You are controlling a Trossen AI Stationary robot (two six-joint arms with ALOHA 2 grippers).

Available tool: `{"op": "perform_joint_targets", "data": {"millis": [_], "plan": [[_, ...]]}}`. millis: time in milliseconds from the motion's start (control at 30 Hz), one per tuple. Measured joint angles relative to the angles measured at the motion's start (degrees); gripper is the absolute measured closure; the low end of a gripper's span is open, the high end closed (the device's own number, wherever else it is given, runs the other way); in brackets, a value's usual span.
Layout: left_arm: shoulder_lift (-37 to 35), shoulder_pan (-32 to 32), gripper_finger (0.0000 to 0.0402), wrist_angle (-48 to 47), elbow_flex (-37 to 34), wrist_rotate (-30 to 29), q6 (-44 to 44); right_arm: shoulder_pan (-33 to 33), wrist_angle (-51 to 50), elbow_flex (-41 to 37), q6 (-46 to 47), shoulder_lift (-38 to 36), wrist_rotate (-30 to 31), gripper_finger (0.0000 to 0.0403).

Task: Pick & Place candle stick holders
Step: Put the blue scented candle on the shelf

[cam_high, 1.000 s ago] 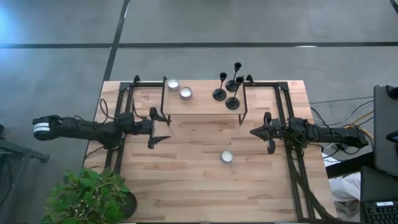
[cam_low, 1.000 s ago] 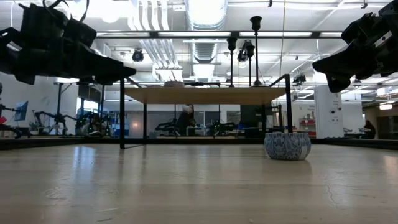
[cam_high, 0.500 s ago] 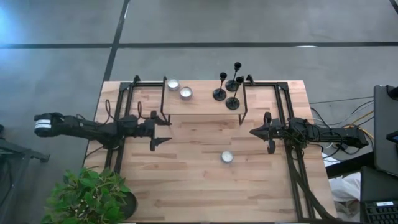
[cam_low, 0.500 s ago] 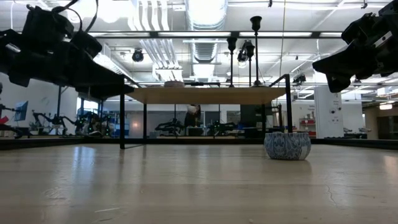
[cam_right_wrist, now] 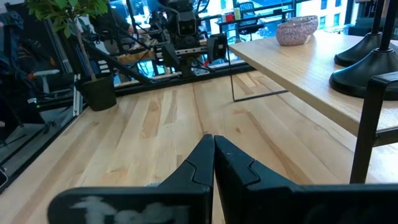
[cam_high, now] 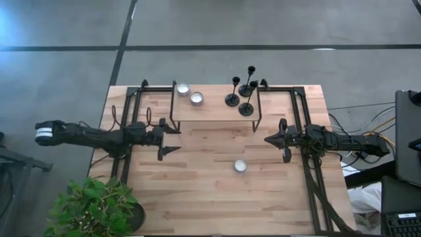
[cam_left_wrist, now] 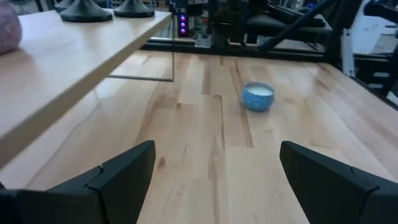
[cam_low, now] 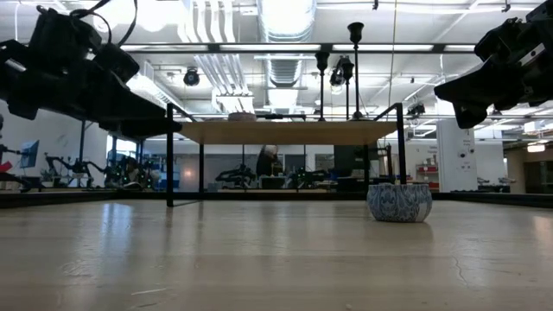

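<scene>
We look from near to far. Close to us on the wooden table (cam_high: 197, 191) sits a little blue and white bowl (cam_high: 240, 166), near the middle, at about 5 o'clock from the table's centre.

At 9 o'clock we see the left gripper (cam_high: 172, 139). Its fingers are spread wide and hold nothing. At 3 o'clock waits the right gripper (cam_high: 268, 139), with its fingers pressed tight together and nothing between them.

Farther back, at 12 o'clock, stands a raised wooden shelf (cam_high: 214, 108) on thin black legs. The candle stick holders (cam_high: 242, 92) stand on it, all three upright and close together, toward the shelf's right end. Two small round bowls (cam_high: 189, 93) sit near its left end.

We think the holders are hard metal, so they will not bend or squash. They look light, but tall and thin, so they could tip over easily. The metal may be a bit slippery. We would grab one by its thin stem, low down near the round foot, and squeeze firmly.

The table looks smooth and flat. Beyond it is a big bright room with machines and ceiling lights, and a leafy plant (cam_high: 92, 209) stands at the table's near left corner.
</scene>
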Motion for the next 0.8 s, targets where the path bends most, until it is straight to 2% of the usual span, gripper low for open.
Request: {"op": "perform_joint_targets", "data": {"millis": [133, 300, 600, 800], "plan": [[-7.6, 0.0, 0.0051, -7.7, 0.0, 0.1, -0.9, 0.0, 0.0, 0.0, 0.0, 0.0, 0.0, 0.0394], [-15.6, 0.0, 0.0051, -14.8, 0.0, 0.1, -7.0, 0.0, 0.0, 0.0, 0.0, 0.0, 0.0, 0.0394], [-33.0, -2.0, 0.0051, -23.5, -1.9, 0.2, -1.0, 0.0, 0.0, 0.0, 0.0, 0.0, 0.0, 0.0394], [-41.7, -3.6, 0.0051, -32.2, -1.9, 0.2, 1.4, 0.0, 0.0, 0.0, 0.0, 0.0, 0.0, 0.0394]]}}
